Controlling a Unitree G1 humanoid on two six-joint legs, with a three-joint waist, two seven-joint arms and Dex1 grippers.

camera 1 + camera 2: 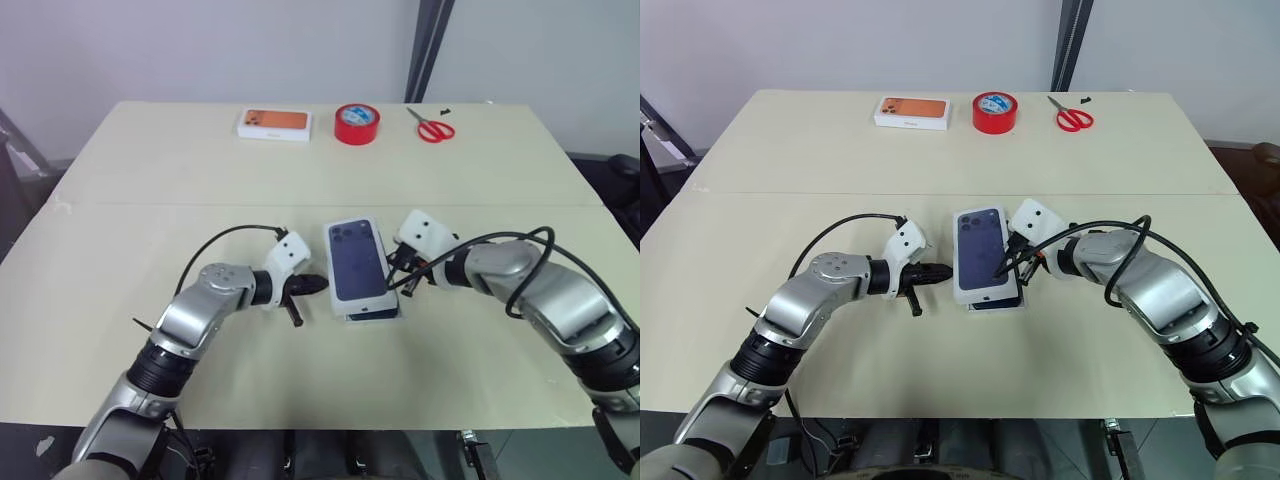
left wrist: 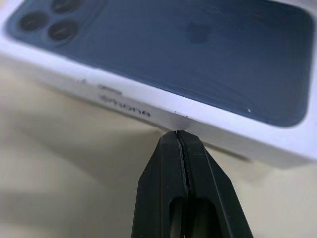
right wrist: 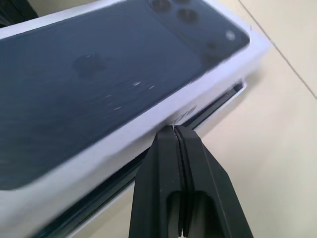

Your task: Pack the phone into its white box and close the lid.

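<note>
The lid (image 1: 357,262), white with a dark blue phone picture on top, lies slightly askew on the white box (image 1: 376,316), whose rim peeks out at the near right corner. The phone is hidden under the lid. A dark strip (image 3: 213,110) shows between lid and rim; I cannot tell what it is. My left gripper (image 1: 318,285) is shut, its tip against the lid's left side wall (image 2: 148,111). My right gripper (image 1: 1004,268) is shut too, its tip (image 3: 173,130) touching the lid's right side wall.
At the far edge of the tan table (image 1: 150,330) stand a white box with an orange top (image 1: 274,123), a red tape roll (image 1: 357,124) and red scissors (image 1: 431,128). A seam (image 1: 150,205) crosses the table behind the arms.
</note>
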